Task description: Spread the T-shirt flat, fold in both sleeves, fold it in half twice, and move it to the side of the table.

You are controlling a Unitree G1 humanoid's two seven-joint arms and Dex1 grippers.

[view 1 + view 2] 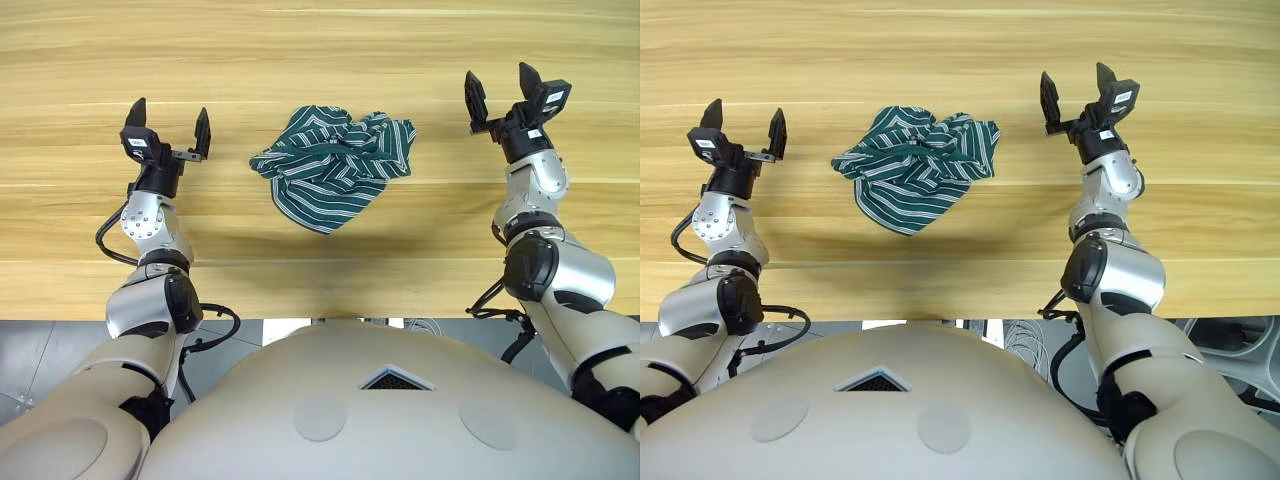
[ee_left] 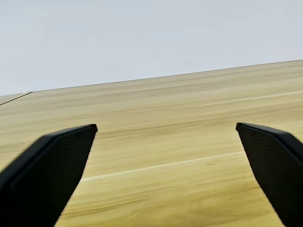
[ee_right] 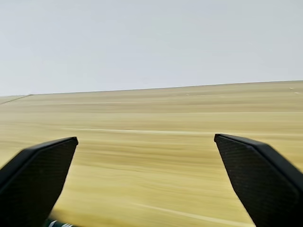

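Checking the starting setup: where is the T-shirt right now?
In the left eye view the T-shirt lies crumpled on the wooden table, roughly midway between the open left pincer and the open right pincer, touching neither.

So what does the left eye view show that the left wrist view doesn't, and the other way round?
The left eye view gives the crumpled green striped T-shirt lying between the two arms, and the open right pincer. The left wrist view gives the pale wall beyond the far edge of the wooden table. Both show that table and the open left pincer, holding nothing.
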